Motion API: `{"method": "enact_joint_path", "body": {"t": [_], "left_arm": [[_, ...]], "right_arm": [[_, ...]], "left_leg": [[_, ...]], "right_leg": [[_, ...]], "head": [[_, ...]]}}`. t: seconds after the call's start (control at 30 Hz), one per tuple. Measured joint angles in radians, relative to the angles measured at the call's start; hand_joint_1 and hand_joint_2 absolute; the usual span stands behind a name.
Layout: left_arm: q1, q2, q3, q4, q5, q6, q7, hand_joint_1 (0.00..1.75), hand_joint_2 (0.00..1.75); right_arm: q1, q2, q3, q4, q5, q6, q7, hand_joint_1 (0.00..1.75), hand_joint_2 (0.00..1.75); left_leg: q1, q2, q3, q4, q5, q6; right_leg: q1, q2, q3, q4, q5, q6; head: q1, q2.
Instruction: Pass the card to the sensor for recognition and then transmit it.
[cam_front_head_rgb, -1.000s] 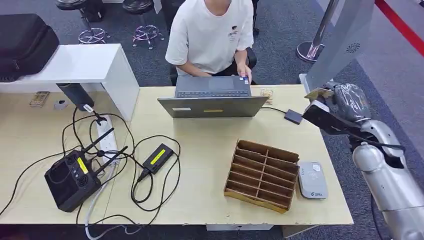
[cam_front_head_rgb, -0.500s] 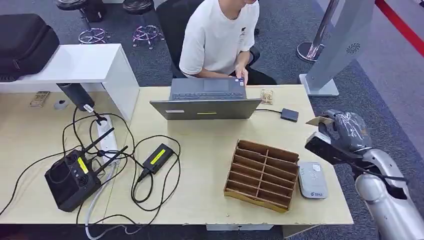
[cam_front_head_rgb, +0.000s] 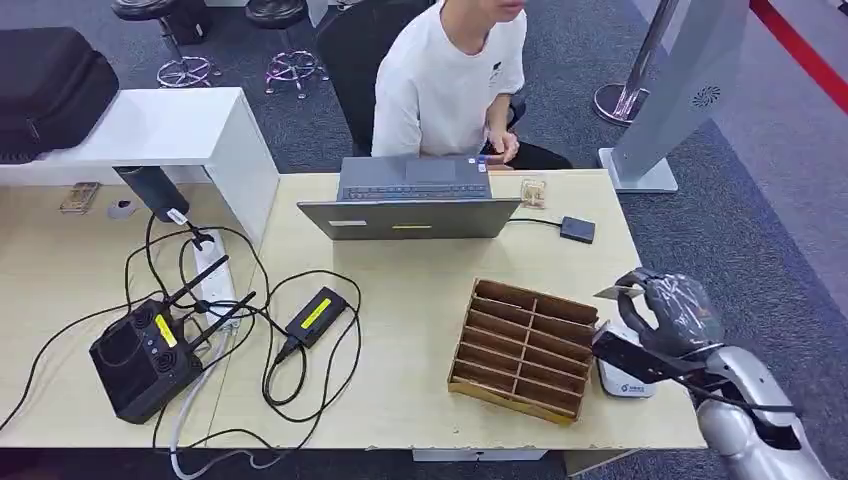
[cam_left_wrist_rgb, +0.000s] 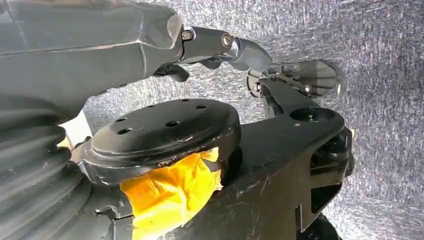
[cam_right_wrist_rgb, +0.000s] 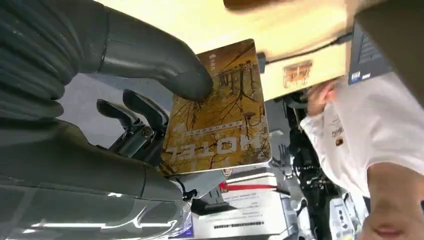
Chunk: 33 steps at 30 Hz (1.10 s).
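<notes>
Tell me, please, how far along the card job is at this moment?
Done: the right hand grips the hotel card, thumb pressed on its face. In hand: the hand hangs above the grey card reader beside the wooden sorting tray, the card not yet on it. Left: present the card for recognition, then pass it on.

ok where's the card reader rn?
In the head view, the grey card reader lies flat near the table's front right corner, right beside the wooden organizer, partly hidden under the right hand holding the card.
</notes>
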Motion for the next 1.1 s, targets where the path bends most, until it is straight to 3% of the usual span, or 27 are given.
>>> {"method": "enact_joint_path", "body": {"t": [0.8,0.87,1.0,1.1], "left_arm": [[-0.002,0.000,0.000,0.000,-0.014,0.006,0.014,0.00,1.75],[-0.002,0.000,0.000,0.000,-0.019,0.007,0.018,0.00,1.75],[-0.003,0.000,0.000,0.000,-0.022,0.015,0.019,0.00,1.75],[-0.003,-0.003,0.000,0.000,-0.026,0.017,0.020,0.00,1.75]], "right_arm": [[0.123,0.030,-0.023,0.000,0.027,-0.022,-0.003,1.75,1.75],[0.129,0.040,-0.037,-0.002,0.027,-0.069,-0.021,1.75,1.75],[0.136,0.095,-0.075,-0.054,-0.003,-0.242,-0.085,1.75,1.75],[0.138,0.127,-0.093,-0.122,-0.017,-0.295,-0.097,1.75,1.75]], "left_leg": [[0.000,0.001,0.000,0.000,0.000,0.000],[0.000,0.000,0.000,0.000,0.000,0.000],[0.000,0.001,0.000,0.000,0.000,0.000],[0.000,0.001,0.000,0.000,0.000,0.000]], "right_leg": [[0.000,0.000,0.000,0.000,0.000,0.000],[0.000,0.000,0.000,0.000,0.000,0.000],[0.000,0.001,0.000,0.000,0.000,0.000],[0.001,0.000,-0.001,0.000,0.000,0.000]], "head": [[0.000,0.000],[0.000,0.000],[0.000,0.000],[0.000,0.000]]}}
